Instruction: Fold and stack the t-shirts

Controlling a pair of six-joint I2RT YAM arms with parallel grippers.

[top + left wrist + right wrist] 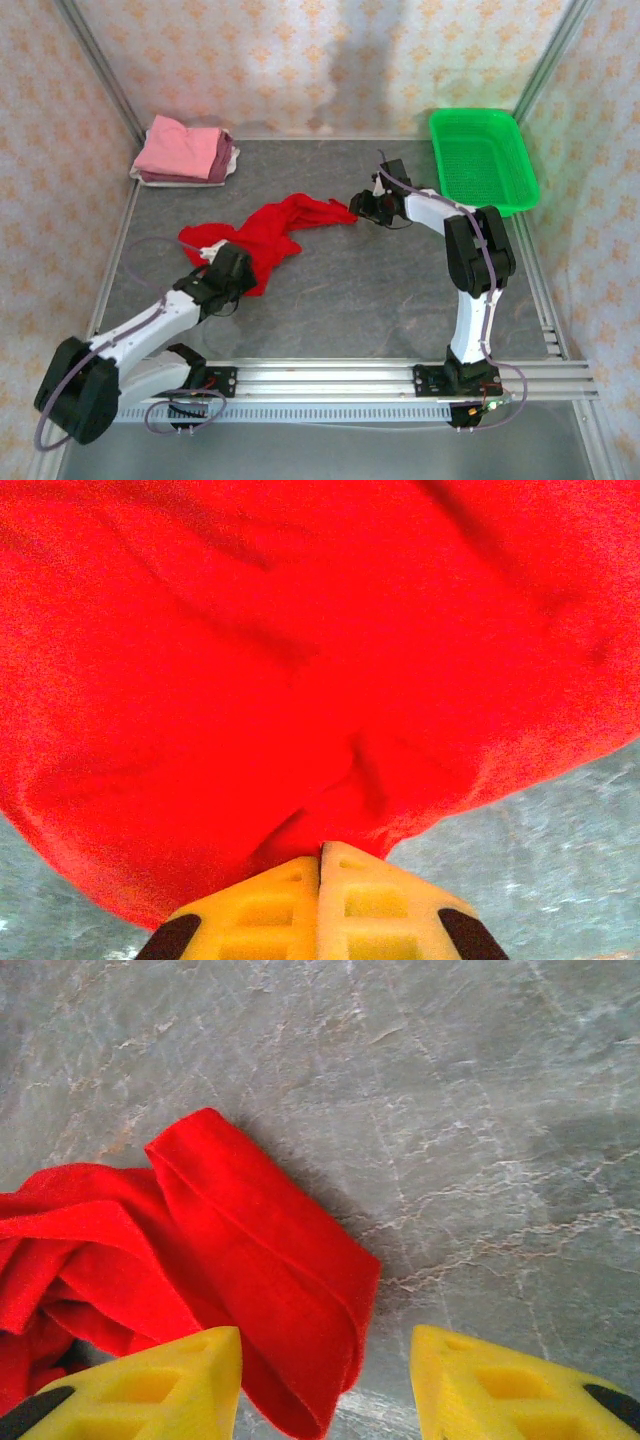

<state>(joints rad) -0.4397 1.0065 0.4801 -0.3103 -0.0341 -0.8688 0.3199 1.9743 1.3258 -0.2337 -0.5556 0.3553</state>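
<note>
Where patterned walls [300,60] enclose the grey tabletop [400,290], a red t-shirt [280,225] lies.

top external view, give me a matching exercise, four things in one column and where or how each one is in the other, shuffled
Things:
1. red t-shirt
2. folded t-shirts
3. green basket
4. left gripper

Place or state:
a. far right corner
b. crumpled in the middle
c. closed, pinching cloth
d. stacked in the far left corner

Pairs: 1-b, 2-d, 3-a, 4-c
</note>
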